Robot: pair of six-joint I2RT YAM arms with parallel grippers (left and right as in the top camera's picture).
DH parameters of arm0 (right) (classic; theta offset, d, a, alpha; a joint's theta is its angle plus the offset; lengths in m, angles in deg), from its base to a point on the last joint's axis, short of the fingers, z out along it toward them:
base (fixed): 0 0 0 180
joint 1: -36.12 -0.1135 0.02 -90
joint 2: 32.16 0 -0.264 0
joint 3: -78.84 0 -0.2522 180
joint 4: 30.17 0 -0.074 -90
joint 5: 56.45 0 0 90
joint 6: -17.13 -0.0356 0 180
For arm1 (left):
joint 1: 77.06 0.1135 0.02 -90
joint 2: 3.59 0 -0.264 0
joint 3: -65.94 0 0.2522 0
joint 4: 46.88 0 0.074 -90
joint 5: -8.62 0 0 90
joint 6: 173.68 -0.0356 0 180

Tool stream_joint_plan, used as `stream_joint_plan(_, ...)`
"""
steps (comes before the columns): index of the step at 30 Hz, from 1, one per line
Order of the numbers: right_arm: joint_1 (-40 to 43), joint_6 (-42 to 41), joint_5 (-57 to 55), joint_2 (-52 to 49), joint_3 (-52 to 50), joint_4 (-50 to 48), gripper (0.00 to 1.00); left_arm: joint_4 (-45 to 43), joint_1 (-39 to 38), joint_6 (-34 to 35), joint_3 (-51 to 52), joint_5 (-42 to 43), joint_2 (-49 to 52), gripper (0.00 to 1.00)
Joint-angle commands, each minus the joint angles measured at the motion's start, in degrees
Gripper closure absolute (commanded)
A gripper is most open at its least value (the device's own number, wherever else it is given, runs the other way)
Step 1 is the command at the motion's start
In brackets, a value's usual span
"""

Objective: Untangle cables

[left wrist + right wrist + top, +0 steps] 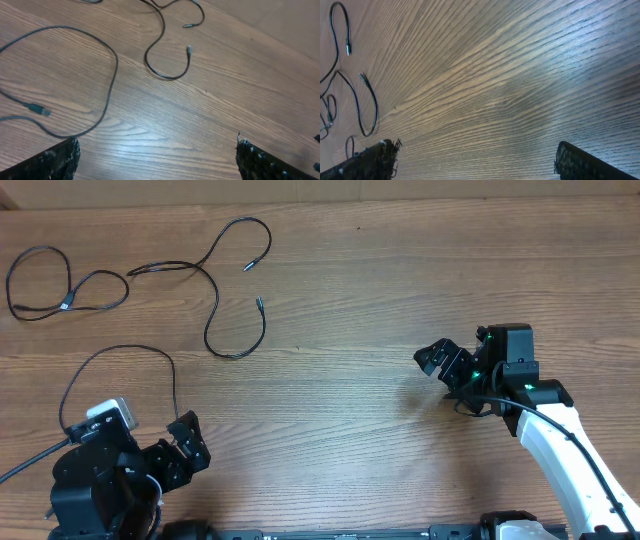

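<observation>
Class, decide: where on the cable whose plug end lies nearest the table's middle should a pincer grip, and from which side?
I'd grip the cable at its U-bend on the robot's side of the plug end, coming straight down astride the cord. The bend lies flat, clear of other strands, and the open left pincer is nearer.

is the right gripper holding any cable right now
No, the right gripper is open with nothing between its fingers, and the cables lie well apart from it.
</observation>
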Motion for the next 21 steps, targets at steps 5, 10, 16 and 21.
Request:
stream_joint_plan(5,-0.2,0.0,-0.3,-0.1,0.9,-0.3,0.0,-0.2,-5.8,0.4,3.3,0.0,-7.8,0.0)
stream_joint_plan(10,-0.2,0.0,-0.3,-0.1,0.9,-0.3,0.0,-0.3,-6.0,0.4,7.9,-0.2,-16.4,0.01)
stream_joint_plan(16,-0.2,0.0,-0.3,-0.1,0.9,-0.3,0.0,-2.1,-6.0,0.4,13.9,-0.2,-26.1,0.0)
stream_joint_plan(21,-0.2,0.0,-0.3,-0.1,0.9,-0.3,0.0,-7.4,-6.0,0.4,19.2,-0.2,-29.5,0.0)
